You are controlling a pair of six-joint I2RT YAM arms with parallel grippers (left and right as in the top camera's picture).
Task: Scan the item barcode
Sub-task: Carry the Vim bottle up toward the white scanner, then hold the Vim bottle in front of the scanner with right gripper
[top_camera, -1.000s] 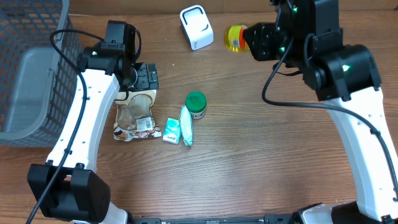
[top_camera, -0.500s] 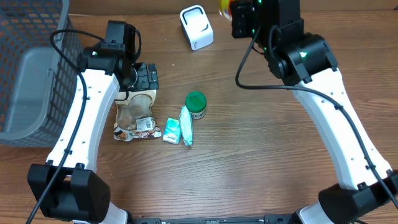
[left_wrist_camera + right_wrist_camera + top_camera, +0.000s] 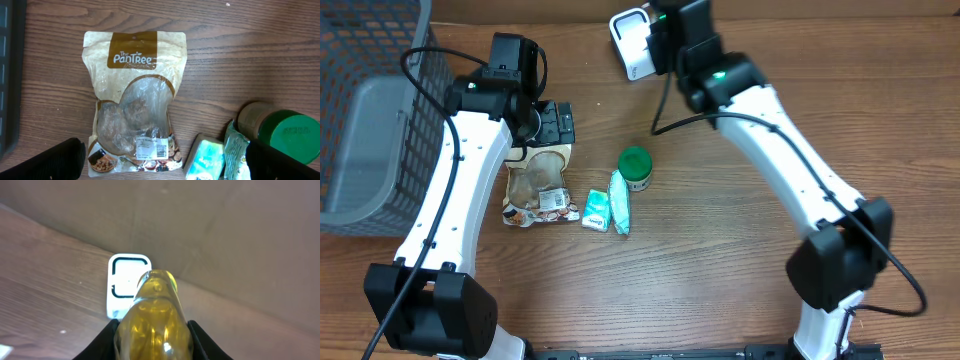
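Right gripper (image 3: 154,335) is clamped on the yellow translucent plastic bottle (image 3: 154,307), with one black finger (image 3: 107,339) on each flank; the grip looks centred. The bottle is off the wooden table (image 3: 740,270), carried at the far edge close to the white box-shaped barcode scanner (image 3: 128,282). Key relation: the bottle's long axis runs straight out from the jaws, rounded end leading. The scanner sits just beyond that end, a touch to the left in the wrist view. From overhead the right arm's head covers the bottle and overlaps the scanner's right side. Cannot tell whether the bottle's barcode faces the scanner; no code is visible on the side showing. My read: the presenting step is in hand, and it likely needs a roll of the wrist about the long axis until the code meets the reader. Risk: the bottle's nose nudging the scanner. Left gripper (image 3: 162,150) is spread wide and holds nothing, hanging over the cream-and-brown snack pouch with a clear window (image 3: 134,100). A green-lidded jar (image 3: 287,131) and small mint-green packets (image 3: 205,159) lie beside the pouch. The left arm is well apart from the scanner; the right is far nearer. A grey mesh basket (image 3: 365,110) stands at the left edge.
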